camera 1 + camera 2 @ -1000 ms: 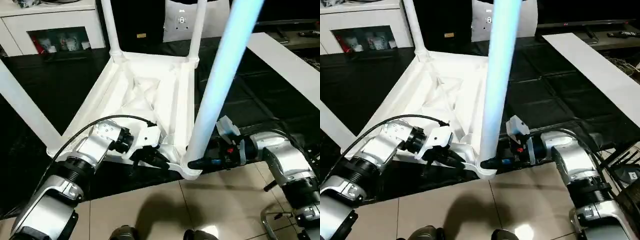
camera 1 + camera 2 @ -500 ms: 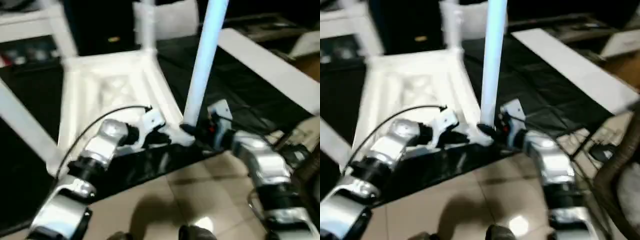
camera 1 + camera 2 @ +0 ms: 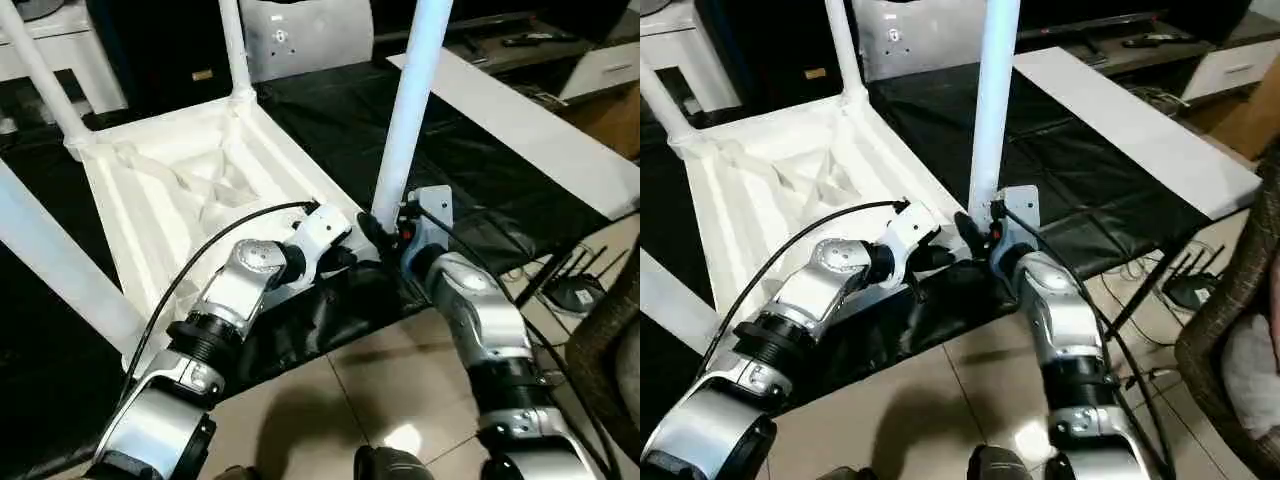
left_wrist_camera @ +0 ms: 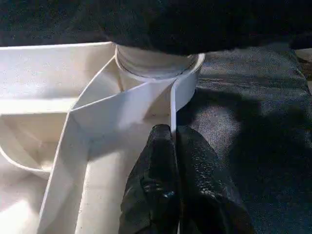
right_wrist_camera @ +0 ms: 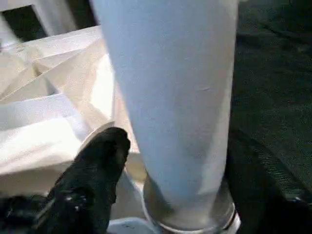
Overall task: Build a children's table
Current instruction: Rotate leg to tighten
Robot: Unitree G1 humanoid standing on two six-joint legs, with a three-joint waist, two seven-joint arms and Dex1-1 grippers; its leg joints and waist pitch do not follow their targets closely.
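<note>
Head views. Item: children's table top (image 3: 190, 190), white, lying upside down with its ribbed underside facing up on a black mat (image 3: 470, 170) on a raised table. You have four legs standing in its corner sockets: the near-right leg (image 3: 408, 110), far-right leg (image 3: 233, 50), far-left leg (image 3: 40, 70) and near-left leg (image 3: 60, 270). In your count, all four legs are in place; what may remain is checking that each is seated and turning the table upright. Whether the near-right leg is fully home you cannot tell from here.

Left wrist view. Item: left end effector (image 4: 176, 185), fingers pressed together on the thin rim wall (image 4: 171, 112) of the top, just beside the near-right corner socket (image 4: 161, 66). It is clamped on the top's edge, holding that corner.

Right wrist view. Item: right end effector (image 5: 190, 195), fingers standing on either side of the near-right leg's base (image 5: 185, 204), one finger (image 5: 92, 180) beside the collar, the other at the frame's edge. The spread is wide; whether the pads press the leg or stand just clear you cannot tell.
</note>
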